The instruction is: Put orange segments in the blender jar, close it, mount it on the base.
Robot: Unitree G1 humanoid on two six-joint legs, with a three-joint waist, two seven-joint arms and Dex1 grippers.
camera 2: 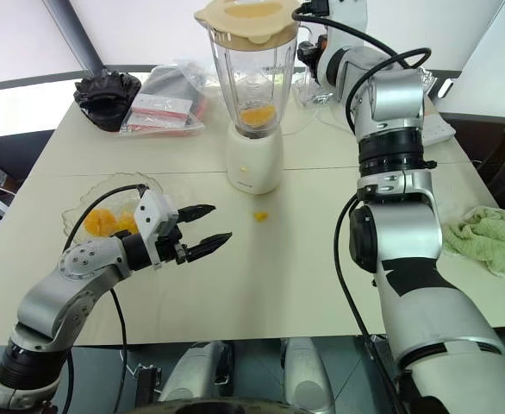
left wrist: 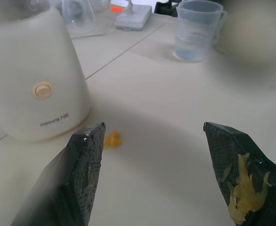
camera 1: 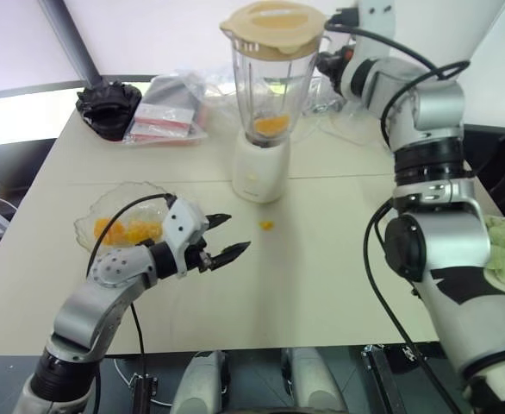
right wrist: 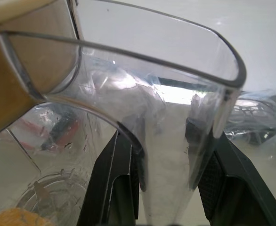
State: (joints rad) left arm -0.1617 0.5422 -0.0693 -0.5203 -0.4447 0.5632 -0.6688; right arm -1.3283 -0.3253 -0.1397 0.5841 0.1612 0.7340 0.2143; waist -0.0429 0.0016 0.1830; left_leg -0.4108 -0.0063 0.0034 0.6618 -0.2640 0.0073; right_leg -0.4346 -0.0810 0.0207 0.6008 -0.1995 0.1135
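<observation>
Jar [camera 1: 272, 86] stands upright on the base [camera 1: 260, 172], toward the far middle of the bench [camera 1: 339, 259]. Cream lid [camera 1: 274, 26] sits on the jar's top. Orange segments [camera 1: 271, 125] lie at the bottom of the jar, seen through the clear wall.

Right gripper [right wrist: 168, 188] is at the jar's handle [right wrist: 175, 155], on the jar's right side. In the right wrist view its two black fingers [right wrist: 114, 183] stand one on each side of the clear handle; jaws closed on the handle.

Left gripper [camera 1: 227, 237] hovers well above the bench, in front of the base and to its left, pointing toward the base. Jaws wide, nothing between them. Bits of orange pulp stick to the inner face of one finger [left wrist: 244, 183], seen in the left wrist view.

One loose segment [camera 1: 267, 225] lies on the bench just in front of the base, between the base and the left gripper, touching neither.

Shallow clear bowl [camera 1: 106, 207] sits left of the base, near the bench's front, just behind the left gripper's wrist; more segments [camera 1: 127, 230] in it.

Far left of the base: a black ribbed object [camera 1: 108, 108], with clear plastic bags [camera 1: 171, 112] beside it. A clear measuring cup [left wrist: 197, 28] stands on the bench to the right of the base. Green cloth [camera 2: 489, 237] lies well right of the base, at the bench's edge.
</observation>
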